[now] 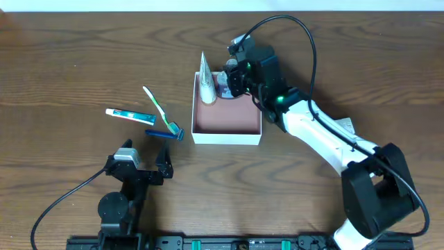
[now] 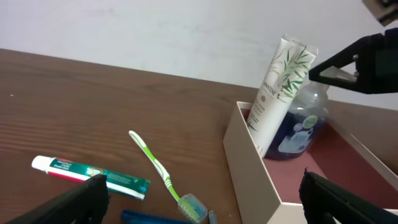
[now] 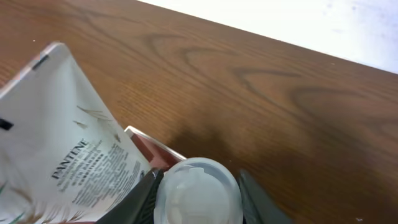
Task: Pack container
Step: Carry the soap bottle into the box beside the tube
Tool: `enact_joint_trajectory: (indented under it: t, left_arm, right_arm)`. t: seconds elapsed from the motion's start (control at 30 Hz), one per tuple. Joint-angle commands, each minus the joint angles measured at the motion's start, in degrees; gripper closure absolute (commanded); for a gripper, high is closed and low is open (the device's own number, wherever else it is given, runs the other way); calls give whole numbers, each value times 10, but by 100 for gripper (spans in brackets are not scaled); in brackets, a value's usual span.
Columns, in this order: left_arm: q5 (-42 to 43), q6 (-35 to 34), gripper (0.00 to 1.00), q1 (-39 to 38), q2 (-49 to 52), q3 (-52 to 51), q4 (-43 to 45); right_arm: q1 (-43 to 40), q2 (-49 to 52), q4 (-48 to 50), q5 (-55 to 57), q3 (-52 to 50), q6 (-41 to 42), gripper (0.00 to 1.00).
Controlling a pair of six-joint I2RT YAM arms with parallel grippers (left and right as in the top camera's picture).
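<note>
The container (image 1: 226,137) is a square white-walled box with a reddish-brown floor at the table's middle. A white Pantene tube (image 1: 207,83) stands in its far left corner, with a blue bottle (image 1: 225,87) beside it. My right gripper (image 1: 232,80) is over that corner, its fingers closed on the bottle's clear cap (image 3: 198,190) next to the tube (image 3: 68,137). My left gripper (image 1: 146,151) is open and empty near the front left. It faces the container's wall (image 2: 252,168), the tube (image 2: 280,87) and the bottle (image 2: 301,124).
Left of the container lie a toothpaste tube (image 1: 130,115), a green toothbrush (image 1: 158,107) and a blue item (image 1: 164,133). They also show in the left wrist view: toothpaste (image 2: 87,173), toothbrush (image 2: 155,165), blue item (image 2: 149,218). The right arm's cable arcs over the far table.
</note>
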Motion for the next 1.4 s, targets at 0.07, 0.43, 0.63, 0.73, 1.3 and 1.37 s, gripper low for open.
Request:
enact_joint_trajectory:
  t: [0.07, 0.43, 0.63, 0.73, 1.3, 1.37]
  left_arm:
    - [4, -1, 2, 3, -1, -10, -20]
    - [4, -1, 2, 3, -1, -10, -20]
    - [4, -1, 2, 3, -1, -10, -20]
    - [4, -1, 2, 3, -1, -10, -20]
    - [4, -1, 2, 3, -1, -10, -20]
    - [4, -1, 2, 3, -1, -10, -20]
  right_arm:
    - [5, 12, 11, 3, 10, 9, 88]
    - [5, 15, 27, 3, 10, 19, 70]
    - [6, 14, 31, -10, 10, 29, 67]
    - [6, 14, 31, -10, 10, 35, 56]
    - [0, -38, 35, 28, 16, 35, 13]
    - [-7, -66, 20, 52, 17, 35, 11]
